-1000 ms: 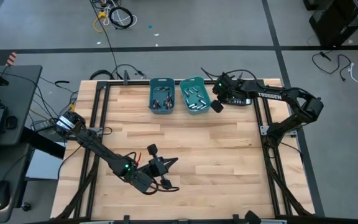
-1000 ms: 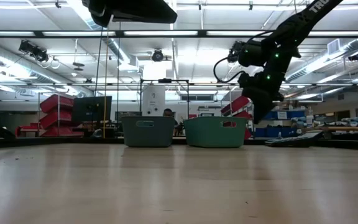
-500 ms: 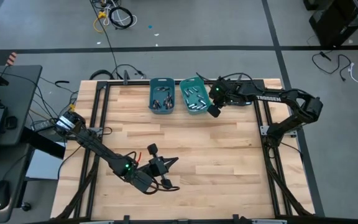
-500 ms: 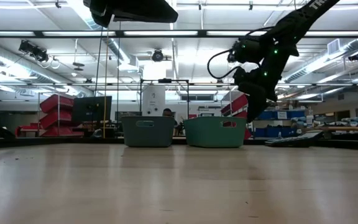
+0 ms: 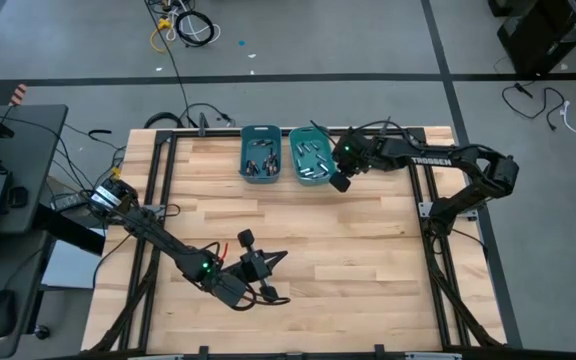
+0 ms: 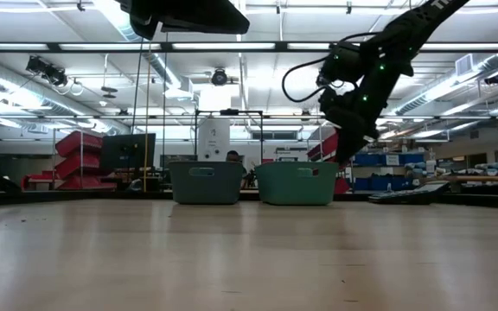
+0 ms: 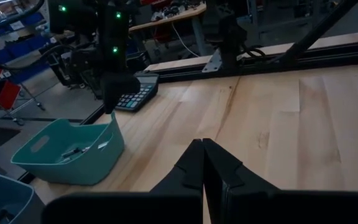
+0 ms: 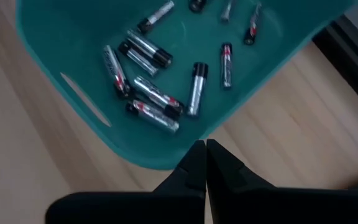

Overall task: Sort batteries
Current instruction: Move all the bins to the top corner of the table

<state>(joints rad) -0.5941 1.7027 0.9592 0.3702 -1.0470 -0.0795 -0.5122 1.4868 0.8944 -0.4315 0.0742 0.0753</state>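
Two teal bins stand side by side at the table's far middle. The left bin holds darker batteries. The right bin holds several silvery batteries with dark ends. My right gripper is shut with nothing between its fingers. It slants down just over the right bin's right-hand rim; in the low view its tip stands at that bin's upper right corner. My left gripper is shut and hangs above bare wood near the table's front.
A black calculator lies on the table right of the right bin, under my right arm. Black frame rails run along the table's sides. Bare wooden tabletop spreads between the bins and my left gripper.
My right gripper, staying shut, has swung toward the table's left, from beside the right bin to its right-hand rim. It has tipped a little flatter as it went.
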